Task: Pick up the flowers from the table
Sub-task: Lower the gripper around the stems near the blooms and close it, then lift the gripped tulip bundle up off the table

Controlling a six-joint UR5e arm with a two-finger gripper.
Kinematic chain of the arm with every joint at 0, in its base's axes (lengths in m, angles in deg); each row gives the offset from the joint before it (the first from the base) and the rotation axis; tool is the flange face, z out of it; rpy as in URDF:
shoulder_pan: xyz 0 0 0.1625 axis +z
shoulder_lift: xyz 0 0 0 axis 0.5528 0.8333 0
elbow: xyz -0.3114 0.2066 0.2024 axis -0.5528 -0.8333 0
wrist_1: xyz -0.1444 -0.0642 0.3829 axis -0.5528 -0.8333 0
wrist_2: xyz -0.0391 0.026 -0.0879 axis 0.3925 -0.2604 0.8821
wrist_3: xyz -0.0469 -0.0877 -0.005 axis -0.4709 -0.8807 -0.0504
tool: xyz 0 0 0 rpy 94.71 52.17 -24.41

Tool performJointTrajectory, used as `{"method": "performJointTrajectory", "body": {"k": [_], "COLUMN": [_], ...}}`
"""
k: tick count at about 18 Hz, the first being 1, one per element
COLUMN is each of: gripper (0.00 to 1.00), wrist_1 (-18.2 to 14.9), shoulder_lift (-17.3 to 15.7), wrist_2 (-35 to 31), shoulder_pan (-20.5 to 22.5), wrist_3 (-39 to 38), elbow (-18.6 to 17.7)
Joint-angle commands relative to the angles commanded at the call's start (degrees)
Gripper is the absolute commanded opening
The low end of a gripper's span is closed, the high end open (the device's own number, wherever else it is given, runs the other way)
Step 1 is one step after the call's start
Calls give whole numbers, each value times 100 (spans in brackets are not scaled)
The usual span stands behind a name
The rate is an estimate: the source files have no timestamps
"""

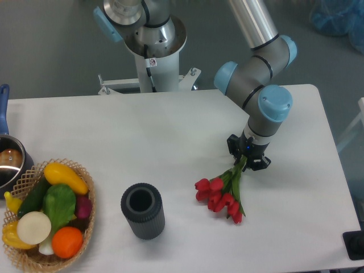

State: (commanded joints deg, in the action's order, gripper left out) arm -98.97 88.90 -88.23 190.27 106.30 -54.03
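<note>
We see the gripper (248,156) clamped on the tulip bunch (223,191) stems; blooms below it rest on the table (142,142), lift remains.

No legible text — none anywhere

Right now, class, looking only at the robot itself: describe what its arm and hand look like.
The arm is a smooth silver-grey tube with rounded grey joints capped in light blue. Its wrist narrows to a pale collar, then a small black hand with two short dark fingers and a tiny blue light. No loose cables show.
</note>
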Motion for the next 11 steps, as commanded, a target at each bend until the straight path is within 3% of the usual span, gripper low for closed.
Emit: {"method": "performJointTrajectory", "body": {"k": [11], "gripper": [21], "wrist_1": [-9], "shoulder_lift": [-35], "wrist_2": [17], "shoulder_pan": [9], "wrist_3": [-176], "elbow": [167]}}
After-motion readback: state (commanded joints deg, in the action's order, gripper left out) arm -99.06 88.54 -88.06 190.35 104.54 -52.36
